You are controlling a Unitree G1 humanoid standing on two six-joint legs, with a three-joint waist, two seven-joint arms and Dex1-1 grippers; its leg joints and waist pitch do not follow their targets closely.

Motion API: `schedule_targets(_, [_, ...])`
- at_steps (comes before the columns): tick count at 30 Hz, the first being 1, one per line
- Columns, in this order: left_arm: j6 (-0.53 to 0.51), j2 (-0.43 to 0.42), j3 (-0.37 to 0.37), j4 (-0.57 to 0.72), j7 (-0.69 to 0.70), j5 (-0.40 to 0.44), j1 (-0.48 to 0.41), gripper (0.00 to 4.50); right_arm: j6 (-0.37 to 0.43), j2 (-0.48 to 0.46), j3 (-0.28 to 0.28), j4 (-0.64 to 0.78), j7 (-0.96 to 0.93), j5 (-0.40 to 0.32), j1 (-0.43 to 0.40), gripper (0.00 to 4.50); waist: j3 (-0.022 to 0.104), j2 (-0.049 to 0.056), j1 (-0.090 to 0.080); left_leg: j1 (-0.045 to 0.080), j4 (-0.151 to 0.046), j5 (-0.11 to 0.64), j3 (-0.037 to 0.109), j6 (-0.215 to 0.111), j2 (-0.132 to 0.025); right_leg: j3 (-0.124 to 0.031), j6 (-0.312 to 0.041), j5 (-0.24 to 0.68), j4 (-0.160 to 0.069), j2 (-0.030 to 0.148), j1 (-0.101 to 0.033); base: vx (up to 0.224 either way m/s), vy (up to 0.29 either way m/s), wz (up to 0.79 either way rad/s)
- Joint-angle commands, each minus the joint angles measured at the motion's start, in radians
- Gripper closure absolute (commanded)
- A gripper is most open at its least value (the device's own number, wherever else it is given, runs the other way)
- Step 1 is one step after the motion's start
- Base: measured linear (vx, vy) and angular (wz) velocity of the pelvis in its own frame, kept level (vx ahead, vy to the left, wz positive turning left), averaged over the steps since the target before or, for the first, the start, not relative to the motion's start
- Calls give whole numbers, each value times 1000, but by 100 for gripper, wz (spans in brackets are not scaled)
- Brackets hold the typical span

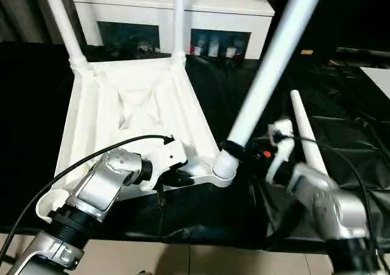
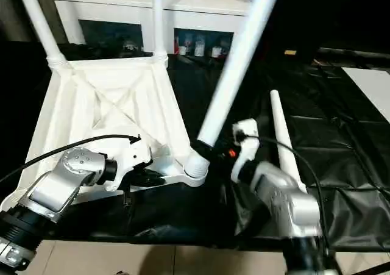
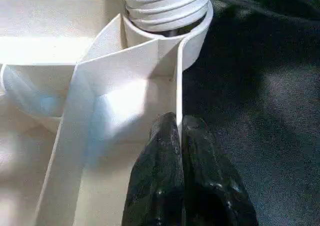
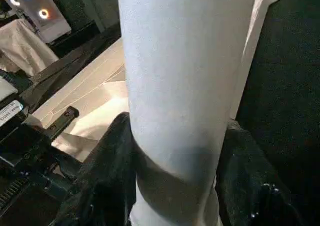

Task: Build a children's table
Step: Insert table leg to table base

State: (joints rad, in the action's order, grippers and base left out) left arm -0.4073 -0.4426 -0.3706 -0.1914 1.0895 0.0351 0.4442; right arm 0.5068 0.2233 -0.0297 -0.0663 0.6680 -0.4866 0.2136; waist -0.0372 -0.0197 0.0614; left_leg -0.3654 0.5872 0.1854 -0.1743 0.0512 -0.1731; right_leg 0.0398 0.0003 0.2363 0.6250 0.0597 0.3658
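The white table top (image 1: 97, 104) lies upside down on a black sheet, ribs facing up. Two legs (image 1: 61, 19) (image 1: 178, 19) stand in its far corner sockets. A third leg (image 1: 274, 61) sits in the near right socket (image 1: 224, 165) and leans to the right. My right gripper (image 1: 234, 148) is shut on this leg just above the socket, one black finger (image 4: 110, 176) on each side. My left gripper (image 1: 180, 177) is shut on the top's near rim beside that socket, its fingers (image 3: 160, 176) pinching the thin wall. The fourth leg (image 1: 304, 128) lies loose on the sheet to the right.
The near left socket (image 1: 50, 203) holds no leg. A white cabinet with glass doors (image 1: 177, 7) stands right behind the table top. The black sheet (image 1: 353, 135) is wrinkled on the right, and its front edge drops to a tiled floor (image 1: 183, 260).
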Motion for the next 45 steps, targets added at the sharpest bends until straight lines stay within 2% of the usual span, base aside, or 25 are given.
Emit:
schedule_targets(1, [-13,-18,-1,-17,-13,19,-3,450,3,15,7,-43,-34,49,-59,264,42,15,1,14,-84,246,24,26,-61,-50,-220,88,-83,84,-23,0,0,0])
schedule_targets(4, [-14,-17,0,-20,-19,15,0,450,-105,15,45,-11,-46,116,-115,264,40,16,2,13,-84,250,23,25,-62,-50,-212,93,-86,86,-22,0,0,0])
schedule_targets(6, [-15,-14,3,-21,-25,13,2,450,-170,13,58,-5,-60,158,-137,264,37,13,0,13,-88,276,25,26,-62,-50,-205,142,-89,85,-21,0,0,0])
schedule_targets(7, [-15,-14,3,-22,-26,13,2,450,-181,12,59,-3,-63,163,-141,264,35,15,0,13,-89,288,25,27,-62,-51,-202,163,-92,87,-19,0,0,0])
schedule_targets(9, [-15,-12,5,-25,-33,9,4,450,-260,5,69,-1,-82,197,-170,264,34,16,-2,16,-91,318,26,32,-63,-53,-191,219,-97,87,-14,0,0,0])
schedule_targets(13, [-15,-12,5,-27,-34,9,6,450,-288,-3,72,1,-95,201,-179,264,35,16,-2,13,-93,309,28,26,-63,-52,-189,192,-94,85,-15,0,0,0])
schedule_targets(18, [-14,-13,5,-29,-34,7,9,450,-239,7,110,-4,-92,214,-157,264,31,14,-6,13,-95,337,29,25,-62,-53,-183,242,-99,85,-13,0,0,0])
schedule_targets(20, [-9,-15,5,-30,-31,6,11,450,-191,28,148,-13,-63,216,-127,264,31,14,-6,14,-95,333,29,26,-63,-53,-178,250,-98,85,-13,0,0,0])
schedule_targets(23, [-8,-17,4,-30,-30,4,12,450,-169,37,160,-18,-47,211,-110,264,31,12,-7,16,-94,345,29,30,-63,-55,-173,263,-101,87,-10,0,0,0])
schedule_targets(28, [-3,-23,-1,-27,-22,-1,12,450,-74,63,177,-20,-6,182,-53,264,31,10,-11,14,-95,341,30,30,-62,-54,-175,256,-98,84,-12,0,0,0])
schedule_targets(29, [-2,-25,-2,-27,-21,0,12,450,-41,84,194,-18,22,178,-32,264,31,4,-11,14,-94,337,28,27,-63,-54,-177,256,-99,85,-11,0,0,0])
schedule_targets(30, [-2,-25,-2,-27,-21,0,12,450,-41,84,194,-18,22,178,-32,264,32,8,-8,15,-93,324,28,26,-63,-55,-178,251,-99,87,-12,0,0,0])
schedule_targets(32, [-1,-26,-2,-26,-23,1,13,450,6,112,215,-18,50,179,-15,264,33,7,-8,14,-92,309,28,24,-64,-55,-180,233,-97,86,-13,0,0,0])
schedule_targets(34, [-1,-28,-1,-25,-24,1,12,450,15,129,230,-23,63,190,-8,264,34,8,-7,14,-92,295,26,24,-64,-53,-186,198,-94,85,-14,0,0,0])
schedule_targets(37, [2,-33,1,-29,-27,2,12,450,19,137,247,-41,67,213,-7,264,34,5,-6,14,-91,299,26,25,-64,-53,-188,204,-95,86,-14,0,0,0])
schedule_targets(41, [-6,-39,14,-29,-40,-1,5,450,6,129,252,-61,41,239,-26,264,30,5,-8,16,-94,340,28,35,-64,-54,-175,280,-101,88,-10,0,0,0])
schedule_targets(43, [-10,-40,20,-26,-41,-8,0,450,8,128,252,-61,31,239,-35,264,29,8,-8,17,-95,362,31,43,-64,-55,-168,309,-104,89,-8,0,0,0])
schedule_targets(45, [-11,-45,26,-24,-35,-15,-7,450,0,125,251,-71,16,248,-38,264,27,6,-10,17,-98,388,33,49,-64,-55,-159,332,-106,88,-6,0,0,0])
